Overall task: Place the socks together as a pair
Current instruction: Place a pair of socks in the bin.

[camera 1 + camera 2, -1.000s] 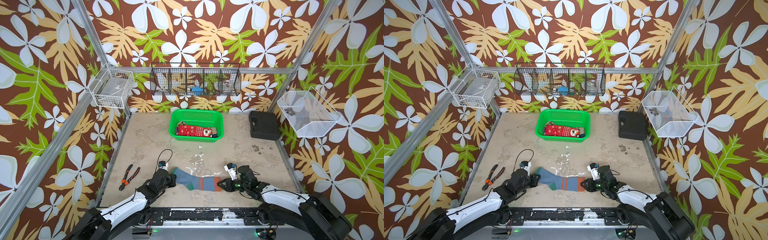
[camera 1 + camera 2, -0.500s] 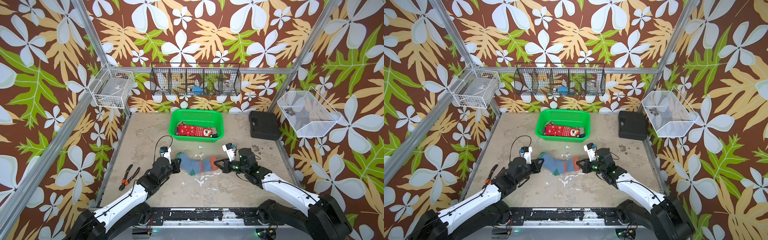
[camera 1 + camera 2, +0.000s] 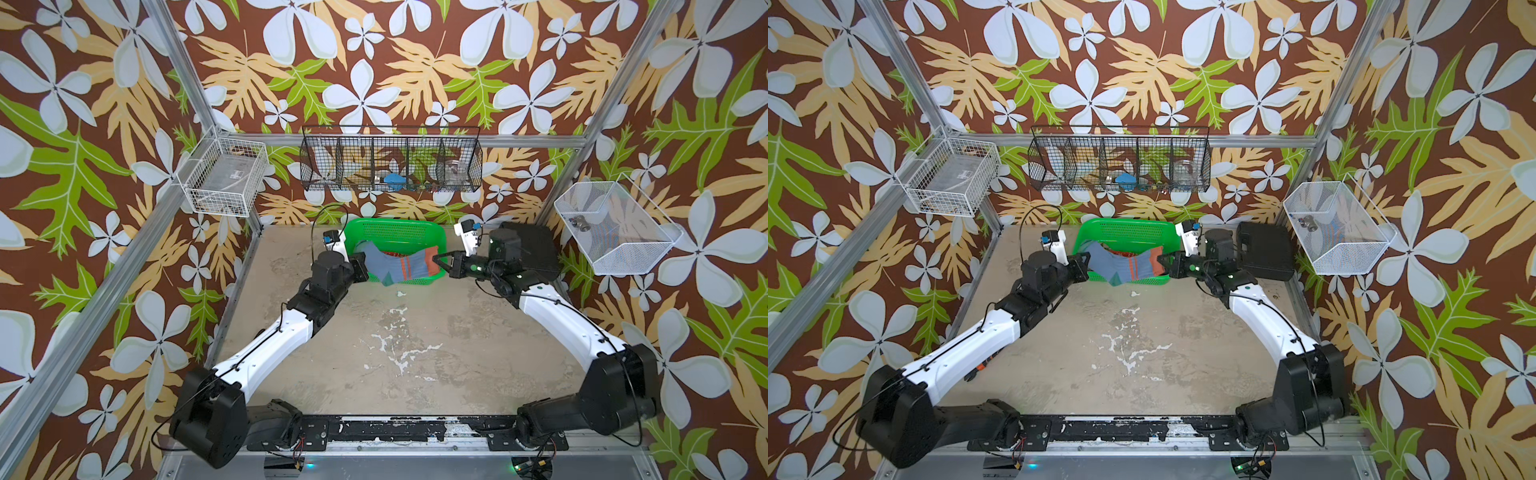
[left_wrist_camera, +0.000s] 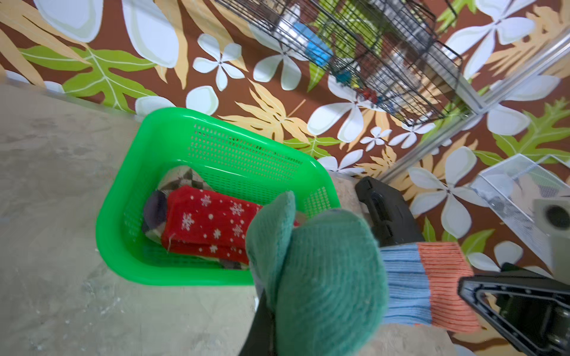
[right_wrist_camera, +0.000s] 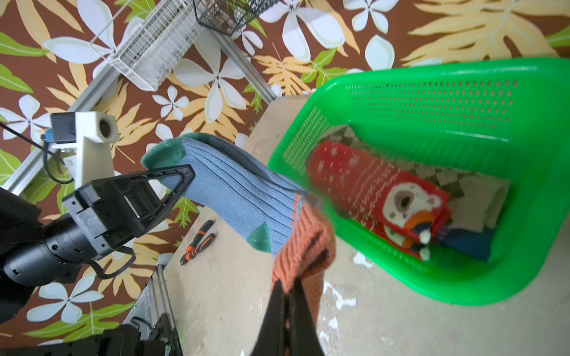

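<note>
Blue-grey socks (image 3: 399,268) (image 3: 1125,266) with green toes and an orange cuff hang stretched between my two grippers, over the front rim of the green basket (image 3: 395,224) (image 3: 1125,226). My left gripper (image 3: 365,266) (image 3: 1087,264) (image 4: 277,333) is shut on the green toe end (image 4: 324,277), where two toe flaps show. My right gripper (image 3: 436,259) (image 3: 1160,262) (image 5: 288,296) is shut on the orange cuff (image 5: 305,243). Inside the basket lie folded red snowflake socks (image 4: 209,222) (image 5: 370,191) on top of argyle socks (image 4: 182,178).
A black case (image 3: 528,249) sits at the back right, close behind my right wrist. Orange-handled pliers (image 5: 197,243) lie near the table's left edge. A white wire basket (image 3: 224,178), a black wire rack (image 3: 390,160) and a white mesh bin (image 3: 615,226) hang on the walls.
Both arms have lifted the blue-grey socks off the front of the table and carried them back to the basket's front rim. The right gripper closed on the cuff.
</note>
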`<state>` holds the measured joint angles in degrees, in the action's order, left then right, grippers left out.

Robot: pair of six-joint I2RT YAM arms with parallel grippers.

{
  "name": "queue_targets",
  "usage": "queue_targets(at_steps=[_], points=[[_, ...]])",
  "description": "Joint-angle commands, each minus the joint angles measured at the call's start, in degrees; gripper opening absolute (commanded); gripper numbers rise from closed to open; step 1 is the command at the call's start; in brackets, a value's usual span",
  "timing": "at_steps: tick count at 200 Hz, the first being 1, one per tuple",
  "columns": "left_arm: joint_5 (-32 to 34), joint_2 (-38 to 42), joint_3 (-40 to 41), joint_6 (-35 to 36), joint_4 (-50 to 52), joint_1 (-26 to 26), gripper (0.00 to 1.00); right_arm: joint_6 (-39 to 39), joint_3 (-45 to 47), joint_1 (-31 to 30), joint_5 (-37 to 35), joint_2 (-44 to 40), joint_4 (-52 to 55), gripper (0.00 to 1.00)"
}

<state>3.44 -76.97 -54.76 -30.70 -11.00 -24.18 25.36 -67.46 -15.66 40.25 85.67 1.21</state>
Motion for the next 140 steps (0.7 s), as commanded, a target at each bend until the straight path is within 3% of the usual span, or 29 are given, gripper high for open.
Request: queue_targets(at_steps=[1,38,78,140], points=[[-1.5,-5.4,-4.7,3.3,-1.4,2.9,0.00,-2.4,-6.1,0.4,-1.0,5.5,1.3,0.00],[-2.5,-16.7,-11.3,4.4,-2.5,7.7,0.00,-3.9,-16.2,1.9,-3.7,17.8,3.0,0.00],[-4.4,-26.8,-15.6,4.8,-3.7,10.5,0.00,-5.9,-22.2,2.4,-4.2,25.5,5.0,0.00],[-7.0,-33.8,-16.4,6.4,-8.8,10.4,0.00,-11.5,-28.9,2.4,-10.4,34.3,12.8,0.00]])
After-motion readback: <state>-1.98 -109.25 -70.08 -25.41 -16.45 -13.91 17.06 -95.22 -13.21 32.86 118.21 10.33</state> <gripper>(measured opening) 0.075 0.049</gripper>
